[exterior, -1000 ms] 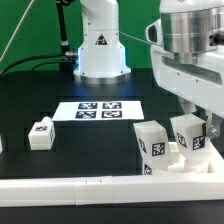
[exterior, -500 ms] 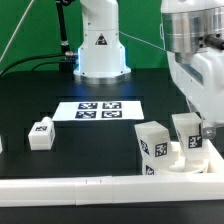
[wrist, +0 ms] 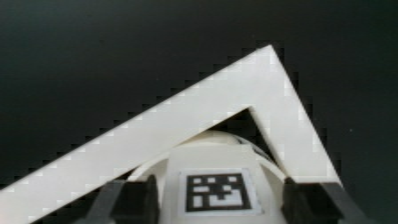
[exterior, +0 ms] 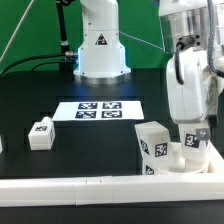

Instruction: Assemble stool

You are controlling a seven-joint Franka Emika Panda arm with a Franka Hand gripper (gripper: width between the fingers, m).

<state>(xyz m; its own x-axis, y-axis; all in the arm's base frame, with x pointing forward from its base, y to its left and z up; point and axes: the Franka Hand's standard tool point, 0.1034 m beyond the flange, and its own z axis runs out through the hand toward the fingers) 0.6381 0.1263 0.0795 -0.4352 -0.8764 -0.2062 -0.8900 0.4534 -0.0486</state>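
Observation:
The round white seat disc (exterior: 176,160) lies in the corner of the white L-shaped rail (exterior: 90,186), at the exterior view's right. One tagged white leg (exterior: 152,142) stands upright on it. My gripper (exterior: 195,137) comes straight down on a second upright leg (exterior: 195,135) on the seat and is shut on it. In the wrist view this leg's tag (wrist: 217,190) sits between my two dark fingers (wrist: 128,200), with the seat's rounded edge (wrist: 214,145) and the rail corner (wrist: 267,75) beyond. A third leg (exterior: 40,133) lies loose at the exterior view's left.
The marker board (exterior: 100,110) lies flat mid-table. The robot base (exterior: 100,45) stands behind it. A white part shows only in part at the left edge (exterior: 1,145). The rail runs along the front of the black table (exterior: 60,100).
My wrist has turned and the arm has shifted slightly toward the exterior view's right, now standing squarely over the second leg. The seat and the other leg on it have turned slightly; the loose leg has not moved.

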